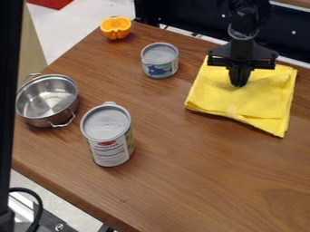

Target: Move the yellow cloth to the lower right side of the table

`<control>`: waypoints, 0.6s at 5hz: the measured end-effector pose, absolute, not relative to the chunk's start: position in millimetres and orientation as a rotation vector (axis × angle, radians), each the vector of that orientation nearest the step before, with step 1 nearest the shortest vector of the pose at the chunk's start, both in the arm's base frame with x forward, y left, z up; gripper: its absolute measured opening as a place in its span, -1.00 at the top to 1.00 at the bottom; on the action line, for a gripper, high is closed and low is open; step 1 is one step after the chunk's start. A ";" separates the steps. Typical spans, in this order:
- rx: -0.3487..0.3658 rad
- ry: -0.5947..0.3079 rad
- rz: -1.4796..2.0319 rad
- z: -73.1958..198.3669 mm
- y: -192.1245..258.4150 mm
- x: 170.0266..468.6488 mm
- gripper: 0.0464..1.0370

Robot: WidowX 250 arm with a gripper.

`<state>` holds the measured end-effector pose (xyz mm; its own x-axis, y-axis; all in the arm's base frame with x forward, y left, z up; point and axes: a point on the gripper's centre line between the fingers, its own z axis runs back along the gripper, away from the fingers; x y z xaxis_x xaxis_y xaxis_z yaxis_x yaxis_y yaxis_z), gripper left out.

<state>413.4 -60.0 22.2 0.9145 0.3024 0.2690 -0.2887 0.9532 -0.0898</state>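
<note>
"Black and upright, a post (7,90) stands closest to the camera, along the view's left edge. What's past it?"

"A metal pot (47,100) with a handle on either side, on the wooden table (181,181). Just beside it a tall can (108,136) stands upright, its lid on top."

"And farther back?"

"A short can (160,60), upright too, and a cut orange (115,27) near the table's far corner."

"Where's the yellow cloth (212,95)?"

"Spread out folded at the upper right of the view, well apart from the pot, one corner pointing toward the near side. Its layers don't quite line up."

"The arm (245,20) comes in from the top, doesn't it?"

"Yes, and the gripper (239,84) points straight down over the cloth's far half."

"Are its fingers closed?"

"They look pressed together. From here I can't quite make out whether any fabric is caught between the tips."
</note>
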 end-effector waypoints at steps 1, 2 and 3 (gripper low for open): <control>-0.071 -0.264 0.330 14.8 -64.9 406.2 0.99; -0.070 -0.250 0.307 10.3 -69.9 393.1 0.99; -0.084 -0.233 0.272 9.8 -76.2 374.7 0.99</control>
<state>374.7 -76.2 9.8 0.9366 0.2755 0.2164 -0.2561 0.9599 -0.1138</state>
